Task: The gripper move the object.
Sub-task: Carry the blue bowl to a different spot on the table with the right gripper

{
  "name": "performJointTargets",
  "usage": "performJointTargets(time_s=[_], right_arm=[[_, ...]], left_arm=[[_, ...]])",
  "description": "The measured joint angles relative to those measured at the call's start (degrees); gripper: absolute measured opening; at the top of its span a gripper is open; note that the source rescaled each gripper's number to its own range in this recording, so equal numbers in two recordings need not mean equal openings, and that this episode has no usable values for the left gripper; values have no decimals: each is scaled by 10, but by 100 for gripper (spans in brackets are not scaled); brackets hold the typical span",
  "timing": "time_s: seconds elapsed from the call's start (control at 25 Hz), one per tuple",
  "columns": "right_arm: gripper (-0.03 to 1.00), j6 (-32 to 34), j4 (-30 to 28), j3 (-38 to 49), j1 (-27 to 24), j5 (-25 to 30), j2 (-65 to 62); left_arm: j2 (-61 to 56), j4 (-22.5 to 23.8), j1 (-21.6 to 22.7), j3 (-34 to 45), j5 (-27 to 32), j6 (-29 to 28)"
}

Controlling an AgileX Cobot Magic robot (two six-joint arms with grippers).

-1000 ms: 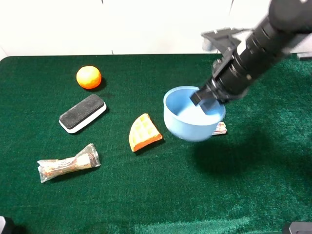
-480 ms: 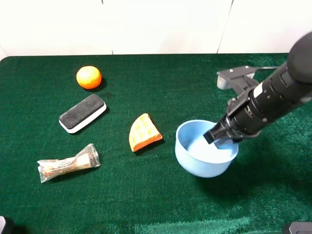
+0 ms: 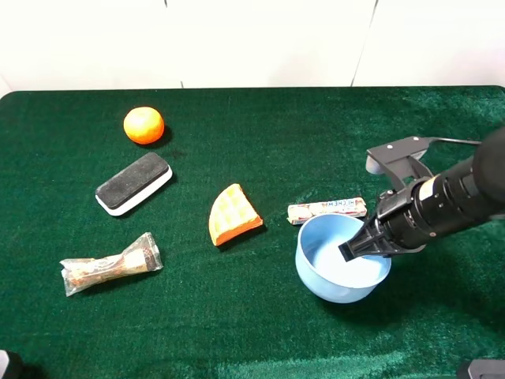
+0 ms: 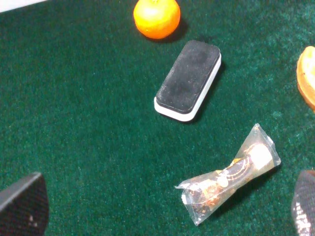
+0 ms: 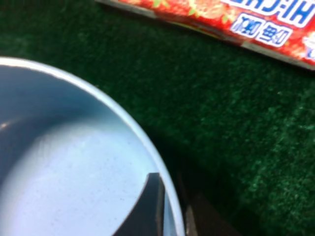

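Bowl (image 3: pixel 327 268) shifted nearer, upright, right claw (image 3: pixel 353 251) pinching rim

Green felt desk (image 3: pixel 237 324). Orange fruit (image 3: pixel 144 125) far back on the left. Black-topped white eraser (image 3: pixel 133 183) in front of it, askew. Clear-wrapped snack (image 3: pixel 110 264) at front left. Orange waffle wedge (image 3: pixel 233 215) mid-desk. Strawberry-print candy stick (image 3: pixel 327 209) lies flat to its right, not touching.

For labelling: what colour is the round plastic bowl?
The round plastic bowl is light blue; exterior high view.
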Motion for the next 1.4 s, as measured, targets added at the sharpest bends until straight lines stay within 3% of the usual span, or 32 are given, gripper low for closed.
performJointTargets(time_s=[0.36, 0.6, 1.16, 1.4], right_arm=[[0, -2, -23, 72, 0, -129, 0], [0, -9, -32, 100, 0, -184, 0], [0, -15, -37, 111, 0, -216, 0], [16, -24, -37, 111, 0, -216, 0]], left_arm=[[0, 0, 0, 0, 0, 0], [0, 0, 0, 0, 0, 0], [0, 0, 0, 0, 0, 0], [0, 0, 0, 0, 0, 0]])
